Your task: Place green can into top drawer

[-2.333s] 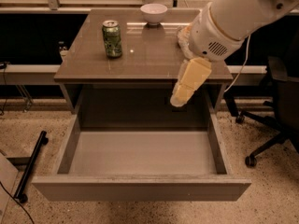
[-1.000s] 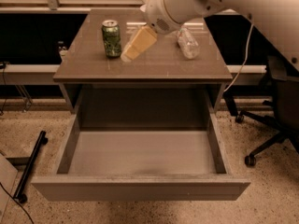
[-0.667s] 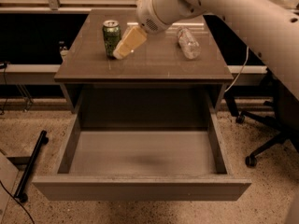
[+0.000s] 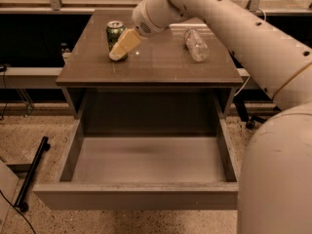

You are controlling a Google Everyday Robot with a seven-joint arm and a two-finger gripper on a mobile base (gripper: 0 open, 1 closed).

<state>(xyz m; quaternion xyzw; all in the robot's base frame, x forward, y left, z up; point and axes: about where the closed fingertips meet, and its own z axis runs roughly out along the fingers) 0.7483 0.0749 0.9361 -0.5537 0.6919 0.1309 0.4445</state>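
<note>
Small green patterned soda can stands upright on brown worktop, back left. Cream end effector sits at can's lower front; grip state cannot be told. Wide grey top drawer is open below.

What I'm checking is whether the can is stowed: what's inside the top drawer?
The top drawer shows only bare grey floor; its front panel hides the nearest strip. The green can stands on the table, the gripper beside it.

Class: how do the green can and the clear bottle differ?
The green can stands upright; the clear bottle lies on its side. The can is opaque green, the bottle see-through. The gripper is at the can, away from the bottle. Both rest on the table.
</note>
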